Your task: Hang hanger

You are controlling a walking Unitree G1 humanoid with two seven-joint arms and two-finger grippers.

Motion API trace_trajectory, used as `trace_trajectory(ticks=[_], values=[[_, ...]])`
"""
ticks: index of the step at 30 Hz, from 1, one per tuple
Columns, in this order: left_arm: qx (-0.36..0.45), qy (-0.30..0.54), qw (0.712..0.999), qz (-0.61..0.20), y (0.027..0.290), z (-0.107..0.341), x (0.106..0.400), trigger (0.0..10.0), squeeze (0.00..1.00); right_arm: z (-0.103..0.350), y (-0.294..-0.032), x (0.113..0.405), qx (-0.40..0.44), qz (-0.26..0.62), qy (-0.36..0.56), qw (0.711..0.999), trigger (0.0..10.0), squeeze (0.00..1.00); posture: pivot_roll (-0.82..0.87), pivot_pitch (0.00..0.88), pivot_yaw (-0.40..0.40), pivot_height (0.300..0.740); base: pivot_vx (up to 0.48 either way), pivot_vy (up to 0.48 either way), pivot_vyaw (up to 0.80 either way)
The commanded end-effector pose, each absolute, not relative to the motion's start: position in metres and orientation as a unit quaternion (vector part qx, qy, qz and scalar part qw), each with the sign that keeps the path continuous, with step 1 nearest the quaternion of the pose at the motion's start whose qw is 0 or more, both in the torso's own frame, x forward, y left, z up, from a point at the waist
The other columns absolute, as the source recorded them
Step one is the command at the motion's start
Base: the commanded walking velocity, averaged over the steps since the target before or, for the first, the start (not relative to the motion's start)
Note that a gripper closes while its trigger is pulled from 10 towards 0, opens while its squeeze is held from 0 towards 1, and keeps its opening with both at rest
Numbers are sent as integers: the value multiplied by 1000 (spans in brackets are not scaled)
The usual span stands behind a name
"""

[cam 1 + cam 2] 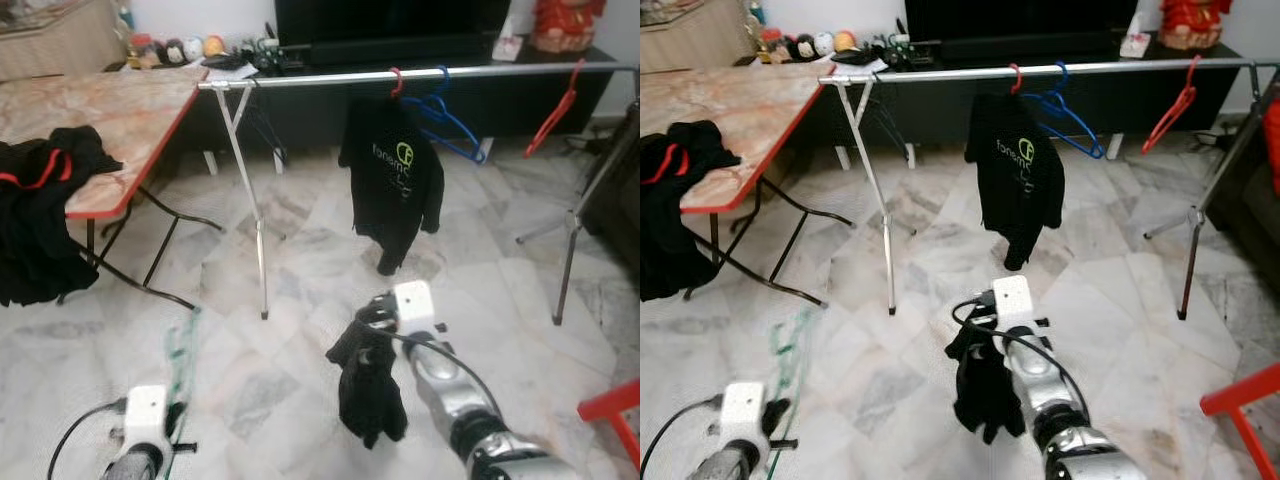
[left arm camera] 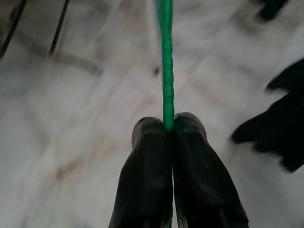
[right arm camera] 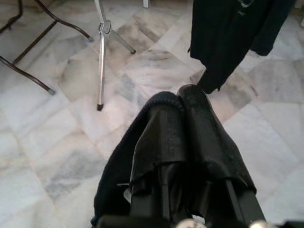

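Marble floor (image 1: 300, 380) is filling most of the head views, grey-veined tiles. Rail (image 1: 420, 76) is running across the upper frame on metal legs. Black shirt (image 1: 392, 175) is hanging from it on a red hanger (image 1: 396, 82) at upper centre; blue hanger (image 1: 445, 120) is hanging just beside it to the right, another red one (image 1: 555, 112) further right, well apart. Table (image 1: 110, 120) with red edge is sitting at upper left, black clothes (image 1: 45, 215) draping over its near edge. TV stand (image 1: 400, 45) is sitting behind the rail at the top.

Left gripper (image 2: 168, 124) is sitting at lower left of the head views, fingers pressed together, pinching a green hanger (image 2: 166, 61) at their tips. Green hanger is pointing away from the gripper over the floor; in the left eye view it is showing as a faint, blurred green shape (image 1: 180, 360) above the wrist, well below the rail.

Right gripper (image 3: 183, 97) is at lower centre, fingers together and clamped on a black garment (image 1: 368, 385), cloth wrapping over one finger and dangling below the wrist, clear of the floor.
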State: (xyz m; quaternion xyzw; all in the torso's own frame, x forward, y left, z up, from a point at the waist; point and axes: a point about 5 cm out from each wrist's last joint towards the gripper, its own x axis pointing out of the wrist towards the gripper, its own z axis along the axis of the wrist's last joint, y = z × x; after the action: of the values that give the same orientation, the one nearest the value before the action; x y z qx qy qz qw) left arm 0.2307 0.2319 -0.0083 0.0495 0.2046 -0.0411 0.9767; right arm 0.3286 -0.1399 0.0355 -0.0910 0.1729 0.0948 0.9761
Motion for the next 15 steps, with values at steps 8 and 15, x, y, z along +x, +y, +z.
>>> trace_trajectory(ticks=[8, 15], values=[[60, 191, 976, -89, 235, 10, 237, 10000, 0, 55, -133, 343, -162, 132, 142, 968, 10000, 0, -62, 0, 99, 740, 0, 0, 0], [124, 233, 895, -360, 210, 59, 225, 10000, 0, 77, -126, 361, -220, 168, 139, 951, 10000, 0, -48, 0, 93, 740, 0, 0, 0]])
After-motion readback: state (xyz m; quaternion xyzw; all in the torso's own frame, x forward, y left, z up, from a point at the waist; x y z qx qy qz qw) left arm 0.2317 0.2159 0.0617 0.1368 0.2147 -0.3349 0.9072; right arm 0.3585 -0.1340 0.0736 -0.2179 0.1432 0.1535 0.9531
